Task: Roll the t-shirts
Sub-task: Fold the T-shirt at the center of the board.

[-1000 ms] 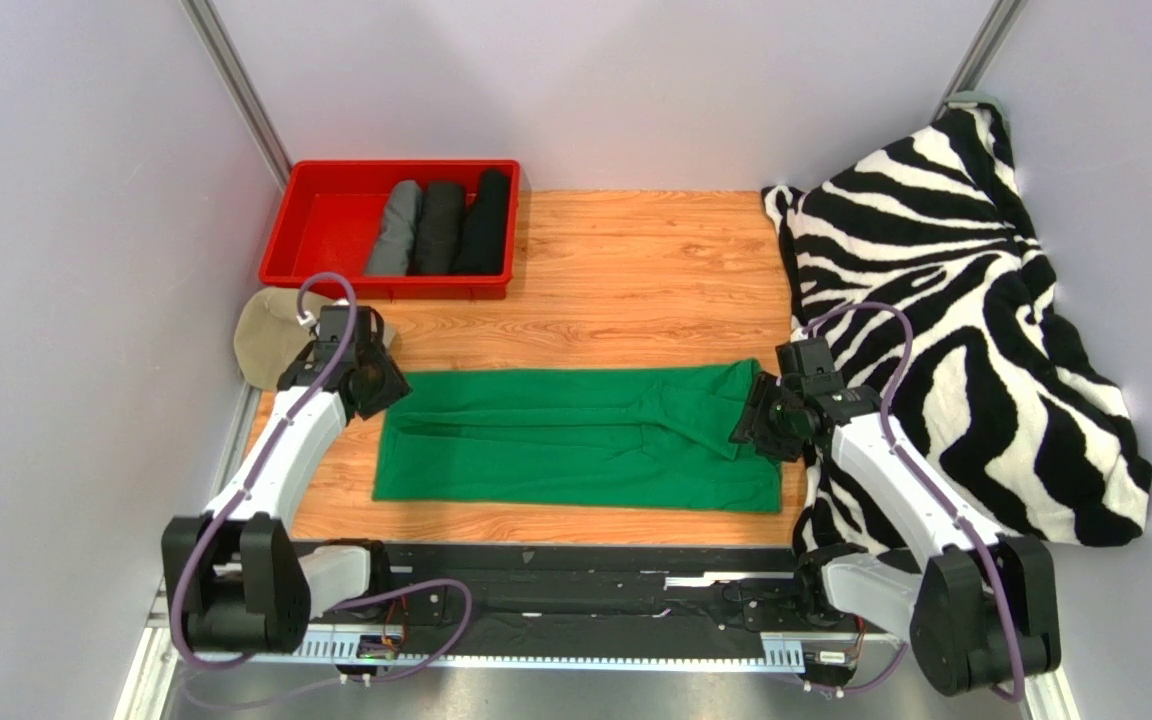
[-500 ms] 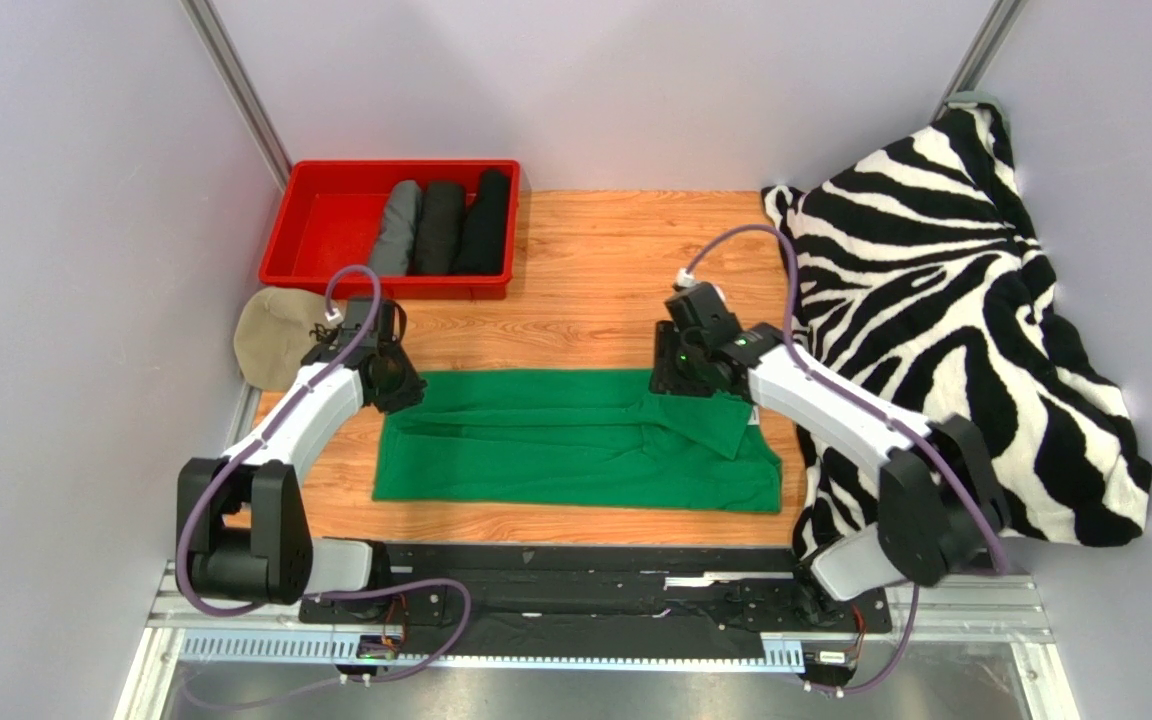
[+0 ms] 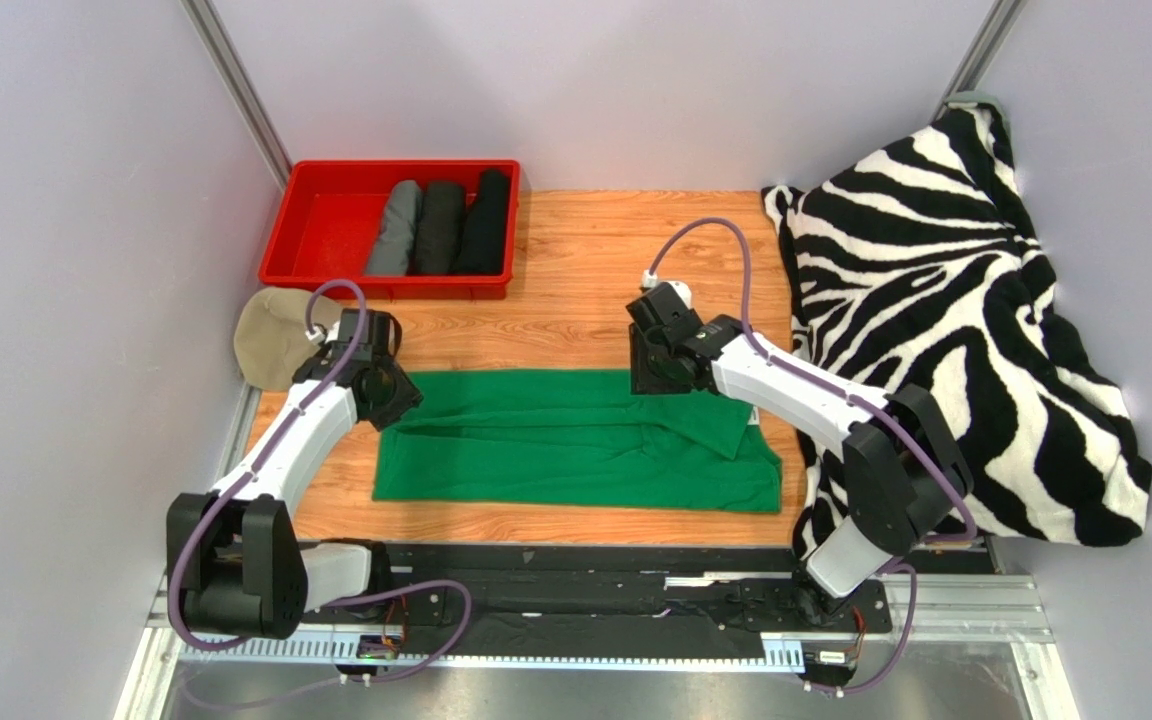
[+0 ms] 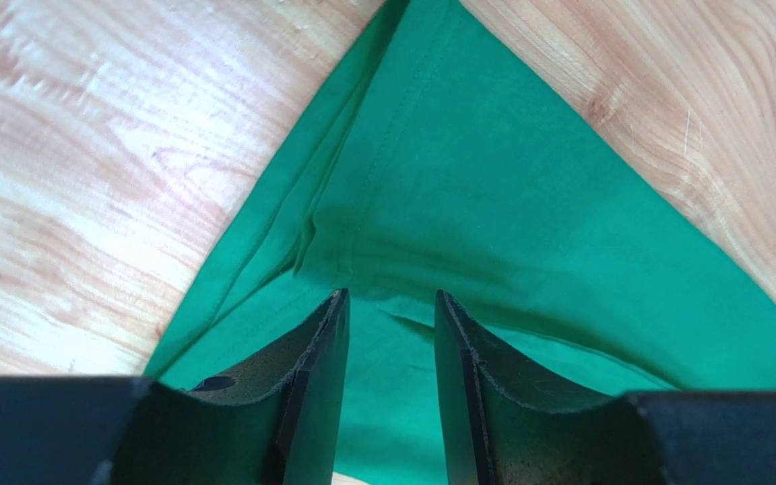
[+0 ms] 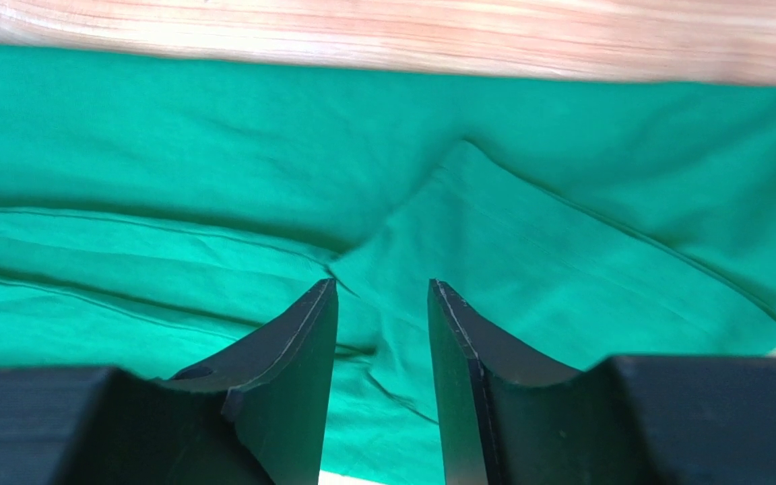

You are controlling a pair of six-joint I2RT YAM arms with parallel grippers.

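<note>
place: robot lab cell | cues: grey enclosure walls [image 3: 86,180]; aluminium rail [image 3: 612,656]

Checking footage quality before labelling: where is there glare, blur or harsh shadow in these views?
Left wrist: glare whitens the pale wooden tabletop at left; the bright green cloth t-shirt is sharp. Right wrist: slightly soft, tabletop strip along the top overexposed. Top external: even light, sharp, only faint shadows.

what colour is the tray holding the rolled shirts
The tray is red, best seen in the top external view.

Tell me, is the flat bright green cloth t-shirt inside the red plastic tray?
No, the green t-shirt lies spread on the wooden table, outside the red tray.
</note>
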